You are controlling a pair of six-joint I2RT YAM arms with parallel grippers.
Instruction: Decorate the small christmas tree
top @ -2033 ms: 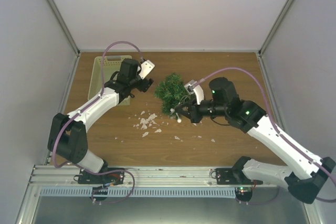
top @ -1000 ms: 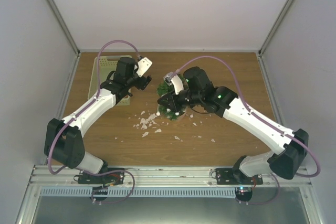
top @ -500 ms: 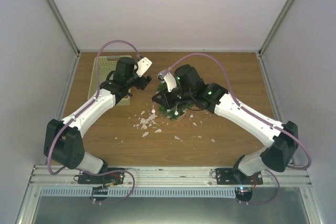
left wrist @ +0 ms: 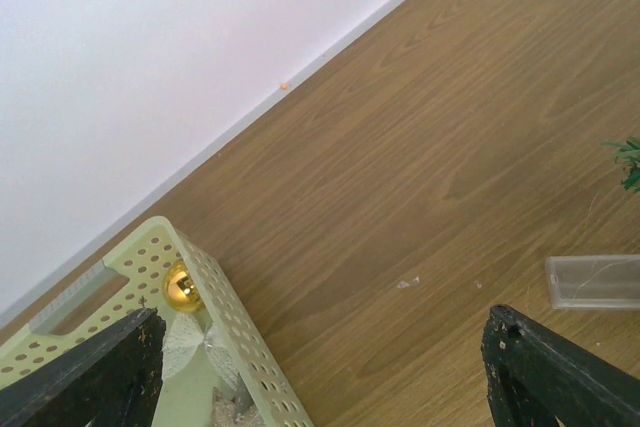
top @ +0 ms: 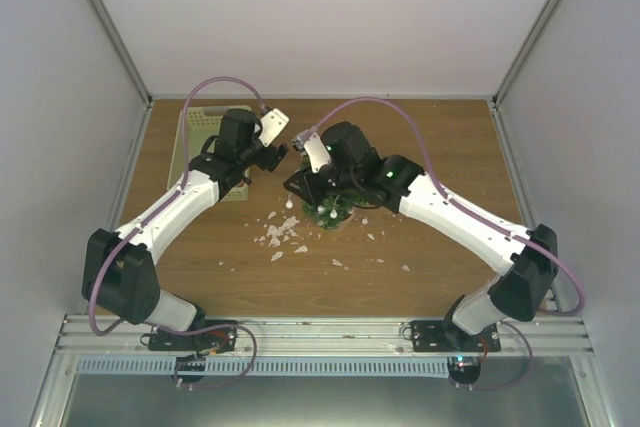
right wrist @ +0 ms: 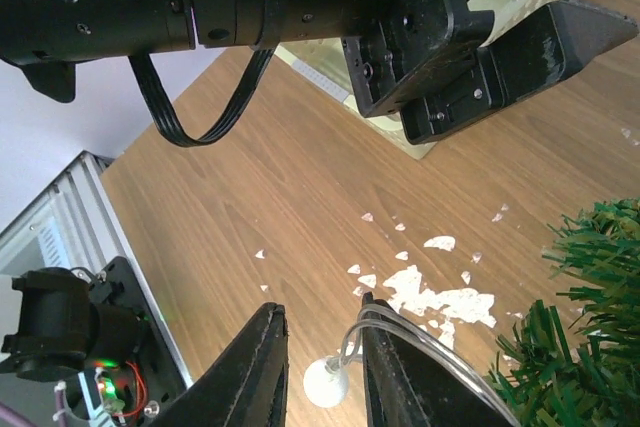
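The small christmas tree (top: 338, 211) stands mid-table, mostly hidden under my right arm; its green needles show at the lower right of the right wrist view (right wrist: 590, 347) and at the right edge of the left wrist view (left wrist: 630, 162). My right gripper (right wrist: 320, 309) hangs at the tree's left side with its jaws apart. A white bulb (right wrist: 327, 383) on a clear wire (right wrist: 420, 332) dangles between them, the wire draped over one finger. My left gripper (left wrist: 322, 319) is open and holds nothing, above the right edge of the pale basket (left wrist: 230, 337).
The basket (top: 200, 127) at the back left holds a gold ball (left wrist: 181, 285) and a white bow (left wrist: 190, 342). White flakes (top: 280, 235) litter the wood left of the tree. A clear plastic box (left wrist: 595, 280) lies near the tree. The two wrists are close together.
My right arm has swung left over the tree with the wired bulb, and its jaws have parted. The left arm has barely moved.
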